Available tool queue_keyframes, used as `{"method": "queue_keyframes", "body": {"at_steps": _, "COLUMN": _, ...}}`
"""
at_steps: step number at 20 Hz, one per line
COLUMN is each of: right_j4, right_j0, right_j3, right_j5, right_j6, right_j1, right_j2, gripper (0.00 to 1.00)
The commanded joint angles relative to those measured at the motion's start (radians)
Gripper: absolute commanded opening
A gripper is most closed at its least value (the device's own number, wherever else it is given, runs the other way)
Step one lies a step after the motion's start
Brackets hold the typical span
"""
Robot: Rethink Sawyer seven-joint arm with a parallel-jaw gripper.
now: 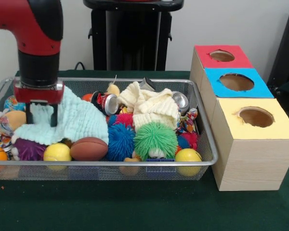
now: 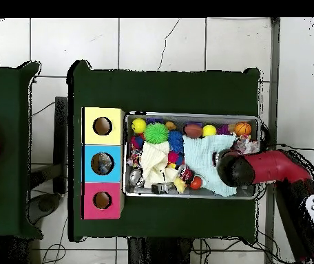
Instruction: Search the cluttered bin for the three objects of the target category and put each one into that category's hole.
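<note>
Green cloth covers the table [image 1: 135, 207], where a wire bin [image 1: 209, 161] sits beside 3 boxes in a row: the yellow hole [image 1: 256, 116] nearest, the blue hole [image 1: 236, 82] in the middle, the red hole [image 1: 222, 56] farthest. The gripper [image 1: 40, 113] is down at the bin's left end, its 2 dark fingers [image 1: 53, 115] spread apart and pressed into a pale green cloth [image 1: 79, 120] that drapes over the toys. Which category is wanted cannot be told; candidates near the front include a brown football [image 1: 88, 148], a yellow ball [image 1: 57, 152], a blue spiky ball [image 1: 120, 140] and a green spiky ball [image 1: 155, 139], with cans [image 1: 107, 103] behind. If the fingers close here, they will likely catch only cloth, dragging it and tumbling loose balls. A snagged cloth could also drop across a hole during the long carry right.
</note>
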Motion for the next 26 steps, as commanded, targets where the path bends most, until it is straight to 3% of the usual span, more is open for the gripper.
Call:
{"method": "queue_keyframes", "body": {"at_steps": 1, "right_j4": -0.112, "right_j0": 0.212, "right_j3": -0.042, "right_j5": -0.053, "right_j6": 0.211, "right_j1": 0.086, "right_j2": -0.14, "gripper": 1.0}}
{"method": "queue_keyframes", "body": {"at_steps": 4, "right_j4": -0.082, "right_j0": 0.303, "right_j3": -0.041, "right_j5": -0.069, "right_j6": 0.317, "right_j1": 0.092, "right_j2": -0.202, "gripper": 1.0}}
{"method": "queue_keyframes", "body": {"at_steps": 8, "right_j4": 0.031, "right_j0": 0.408, "right_j3": -0.034, "right_j5": -0.089, "right_j6": 0.452, "right_j1": 0.117, "right_j2": -0.264, "gripper": 1.0}}
{"method": "queue_keyframes", "body": {"at_steps": 14, "right_j4": 0.195, "right_j0": 0.55, "right_j3": 0.008, "right_j5": -0.116, "right_j6": 0.644, "right_j1": 0.096, "right_j2": -0.356, "gripper": 1.0}}
{"method": "queue_keyframes", "body": {"at_steps": 17, "right_j4": 0.262, "right_j0": 0.585, "right_j3": 0.034, "right_j5": -0.091, "right_j6": 0.655, "right_j1": 0.066, "right_j2": -0.383, "gripper": 1.0}}
{"method": "queue_keyframes", "body": {"at_steps": 26, "right_j4": 0.423, "right_j0": 0.588, "right_j3": 0.133, "right_j5": -0.026, "right_j6": 0.574, "right_j1": -0.048, "right_j2": -0.38, "gripper": 1.0}}
